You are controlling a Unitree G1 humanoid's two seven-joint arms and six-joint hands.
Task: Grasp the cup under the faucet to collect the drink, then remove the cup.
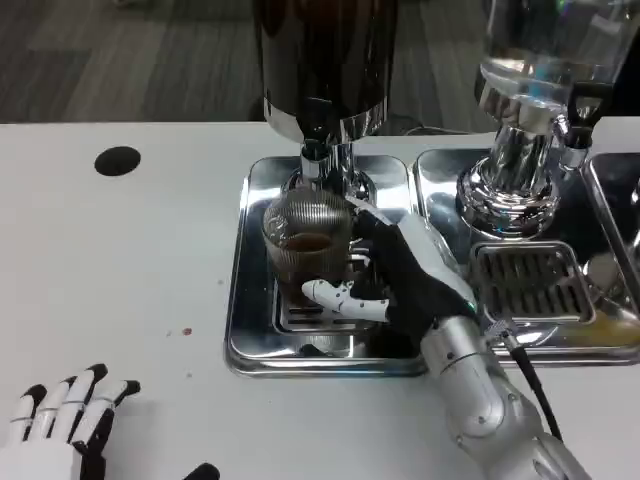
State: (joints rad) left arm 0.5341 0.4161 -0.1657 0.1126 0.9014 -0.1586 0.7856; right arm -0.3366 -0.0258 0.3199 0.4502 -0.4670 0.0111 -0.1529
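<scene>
Right hand [400, 275] of mine wraps its fingers around the cup [306, 243], holding it on the tray [240, 300] directly beneath the faucet [318, 150]; dark drink sits inside the cup; my left hand [65, 415] rests on the table [120, 280], fingers apart, holding nothing.

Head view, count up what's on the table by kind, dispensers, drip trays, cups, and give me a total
Drink dispensers: 2, a dark one and a clear one
Metal drip trays: 3, the left tray, the middle tray and the right tray
Cups: 1, a ribbed clear cup held by the right hand
Total: 6
</scene>
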